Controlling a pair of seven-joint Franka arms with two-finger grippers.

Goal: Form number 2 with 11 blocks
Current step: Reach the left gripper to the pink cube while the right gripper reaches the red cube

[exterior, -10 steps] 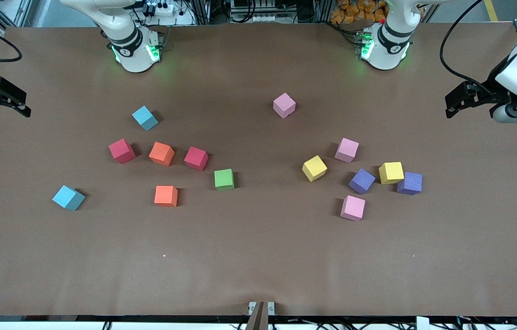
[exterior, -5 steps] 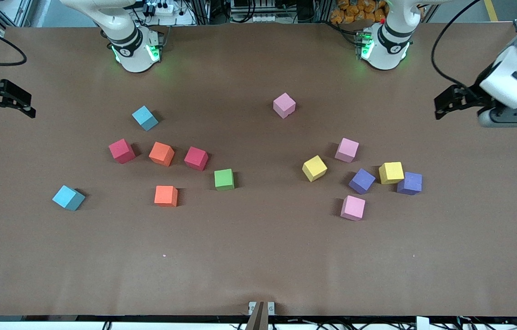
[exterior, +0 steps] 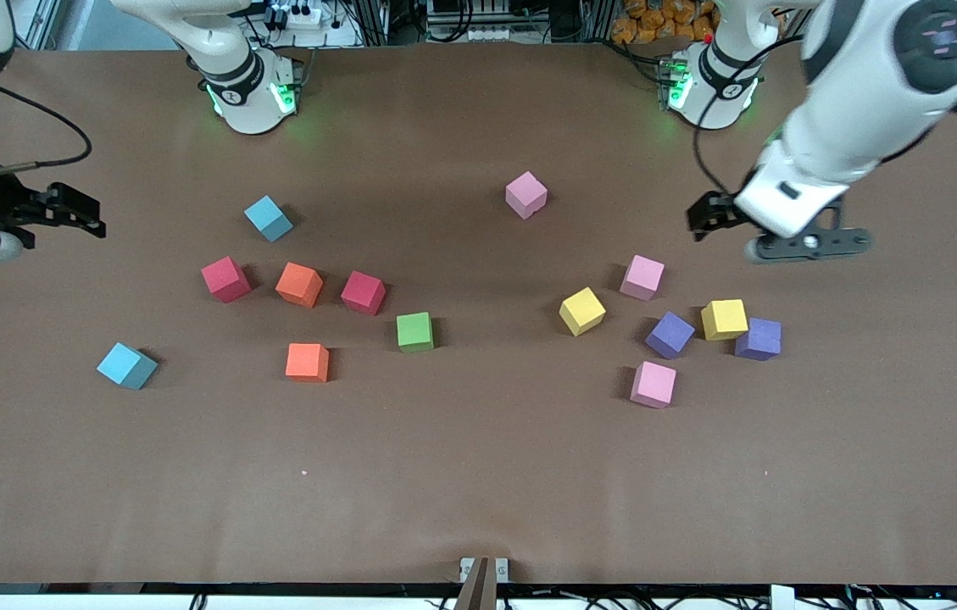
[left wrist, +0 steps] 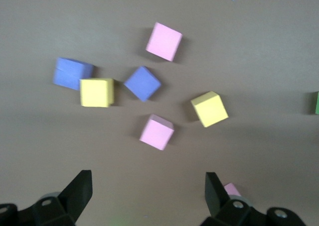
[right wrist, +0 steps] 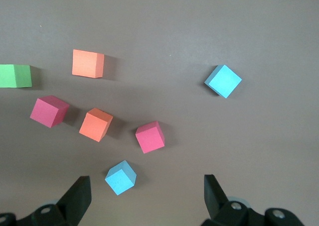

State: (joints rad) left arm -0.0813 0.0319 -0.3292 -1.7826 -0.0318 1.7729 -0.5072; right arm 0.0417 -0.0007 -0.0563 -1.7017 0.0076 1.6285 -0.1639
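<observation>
Front view: the blocks lie loose on the brown tabletop (exterior: 478,474), in two clusters, with no digit formed. Toward the right arm's end sit a red block (exterior: 225,279), an orange block (exterior: 299,284) and a second red block (exterior: 363,292) in a row, with a green block (exterior: 414,331) and another orange block (exterior: 307,362) nearer the camera. Two light-blue cubes (exterior: 268,218) (exterior: 126,365) lie at that cluster's edges. Toward the left arm's end sit a yellow block (exterior: 582,311), a pink block (exterior: 642,277), a purple block (exterior: 670,335), a second yellow block (exterior: 724,319) touching a second purple block (exterior: 758,339), and a pink block (exterior: 653,384) nearest the camera. A lone pink block (exterior: 525,194) lies farther off, mid-table.

The left pincer (exterior: 707,217) hangs over bare tabletop beside that cluster. The right pincer (exterior: 75,212) hangs over the tabletop's edge at its own end.

Left wrist view: the left pincer (left wrist: 147,193) is spread and empty, above the pink, yellow and purple blocks.

Right wrist view: the right pincer (right wrist: 147,196) is spread and empty, above the red, orange and light-blue cubes.
</observation>
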